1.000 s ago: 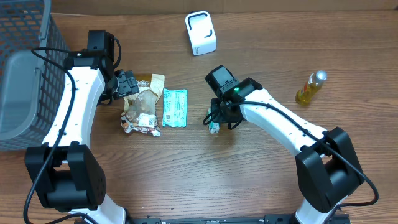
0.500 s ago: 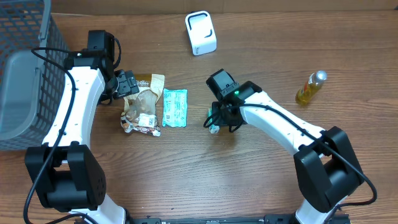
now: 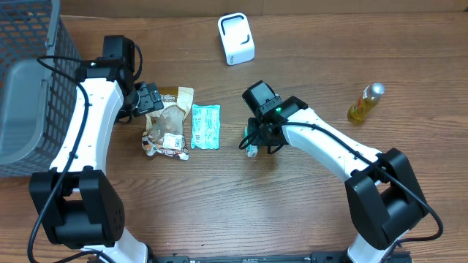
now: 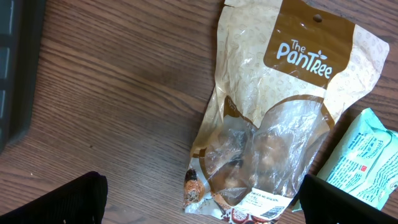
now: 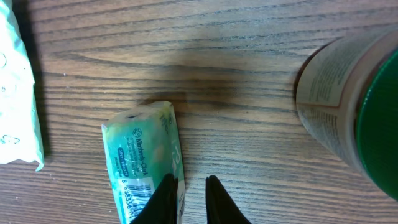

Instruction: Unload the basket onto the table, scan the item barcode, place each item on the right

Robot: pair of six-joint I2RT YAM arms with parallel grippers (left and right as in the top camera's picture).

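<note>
A small green tissue pack [image 5: 144,165] lies flat on the wood with its barcode face up; from overhead it shows as the little pack [image 3: 251,149] under the right wrist. My right gripper [image 5: 188,182] hovers at the pack's right edge. Its jaws stand narrowly open, bare wood shows between them, and the left finger [image 5: 163,196] overlaps the pack's edge. My left gripper [image 4: 205,208] is wide open above the lower end of a tan "The PanTree" snack bag [image 4: 280,118], holding nothing. A white scanner [image 3: 236,39] stands at the back.
A teal wipes pack [image 3: 205,126] lies between the snack bag [image 3: 168,120] and the tissue pack. A yellow bottle [image 3: 365,102] stands at the right. A grey wire basket [image 3: 29,73] fills the left. A labelled cylinder with a green end [image 5: 348,106] looms beside the right gripper.
The right gripper's jaws have parted slightly beside the tissue pack and the arm has edged a little down. The left arm has not moved.
</note>
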